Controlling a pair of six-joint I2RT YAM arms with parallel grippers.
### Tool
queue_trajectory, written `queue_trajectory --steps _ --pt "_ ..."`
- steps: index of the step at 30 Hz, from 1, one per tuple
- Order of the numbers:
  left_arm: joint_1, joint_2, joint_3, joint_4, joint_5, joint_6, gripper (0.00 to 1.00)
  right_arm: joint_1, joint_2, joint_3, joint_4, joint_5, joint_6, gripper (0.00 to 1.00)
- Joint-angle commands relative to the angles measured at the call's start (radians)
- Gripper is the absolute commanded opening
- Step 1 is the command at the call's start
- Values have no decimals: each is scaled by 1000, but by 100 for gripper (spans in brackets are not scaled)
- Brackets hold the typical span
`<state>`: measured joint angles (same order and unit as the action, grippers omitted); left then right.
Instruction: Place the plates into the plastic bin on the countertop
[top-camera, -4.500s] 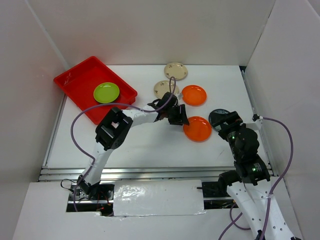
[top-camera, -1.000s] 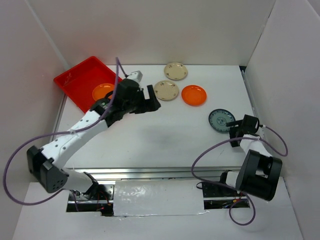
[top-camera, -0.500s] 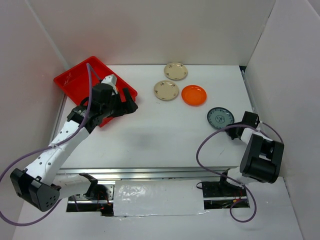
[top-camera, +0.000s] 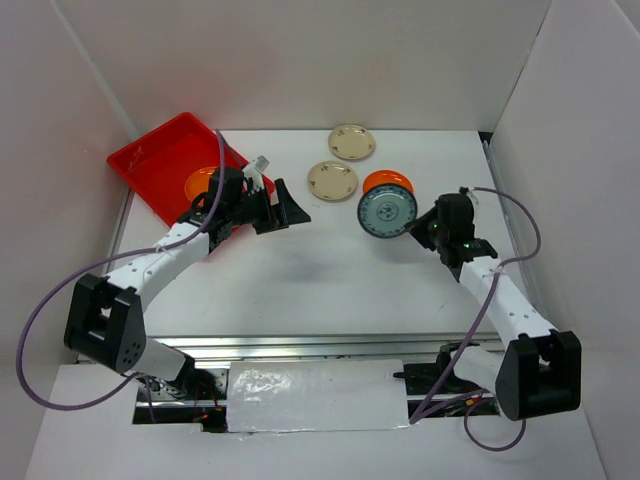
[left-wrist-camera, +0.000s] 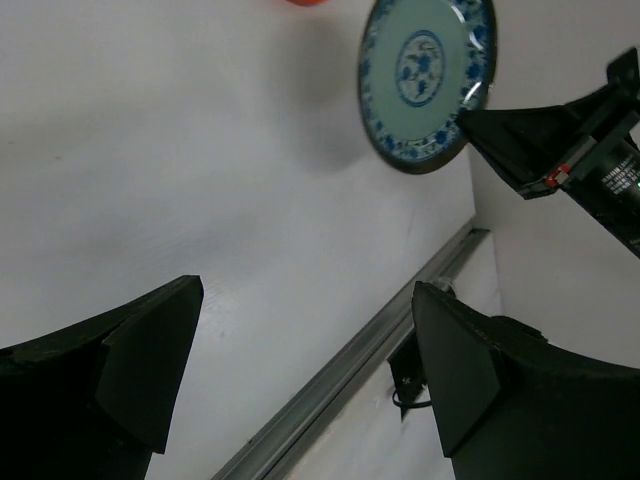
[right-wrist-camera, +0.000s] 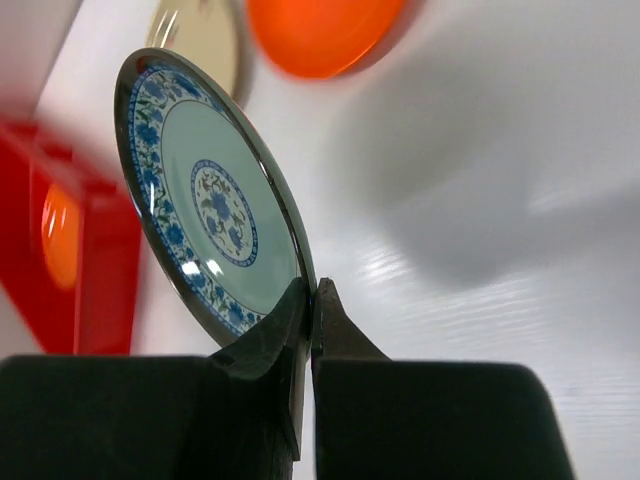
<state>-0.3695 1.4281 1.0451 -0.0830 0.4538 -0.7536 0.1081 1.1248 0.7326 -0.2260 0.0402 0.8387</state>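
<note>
A dark teal patterned plate (top-camera: 387, 213) hangs tilted on edge above the countertop (top-camera: 300, 280), my right gripper (top-camera: 425, 228) shut on its rim. The right wrist view shows that gripper (right-wrist-camera: 312, 290) pinching the plate (right-wrist-camera: 210, 210) at its lower edge. An orange plate (top-camera: 398, 179) lies partly hidden behind it. Two beige plates (top-camera: 351, 141) (top-camera: 332, 181) lie further back. The red plastic bin (top-camera: 150, 165) holds an orange plate (top-camera: 203, 182). My left gripper (top-camera: 285, 205) stands open and empty just right of the bin, facing the teal plate (left-wrist-camera: 428, 80).
White walls close in the countertop on three sides. A metal rail (top-camera: 300, 345) runs along its front edge and shows in the left wrist view as well (left-wrist-camera: 350, 380). The left arm's purple cable (top-camera: 40, 330) loops out to the left.
My right gripper shut on the teal plate, lifted it off the countertop and carried it left, toward the middle. My left gripper moved from over the bin to just right of it.
</note>
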Motion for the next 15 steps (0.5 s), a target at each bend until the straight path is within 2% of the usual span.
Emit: queue_trajectory --steps 1,6,10,15 --pt "-12 47 21 230 195 -52 99 45 53 60 25 -222 -85 0" --pt "-19 126 61 235 211 -63 99 172 112 102 83 -322 -79 0" --pt "-20 167 89 143 146 -21 99 209 125 106 160 -391 -58 0" --pt "-20 199 113 6 42 54 95 243 119 113 174 -369 -47 0"
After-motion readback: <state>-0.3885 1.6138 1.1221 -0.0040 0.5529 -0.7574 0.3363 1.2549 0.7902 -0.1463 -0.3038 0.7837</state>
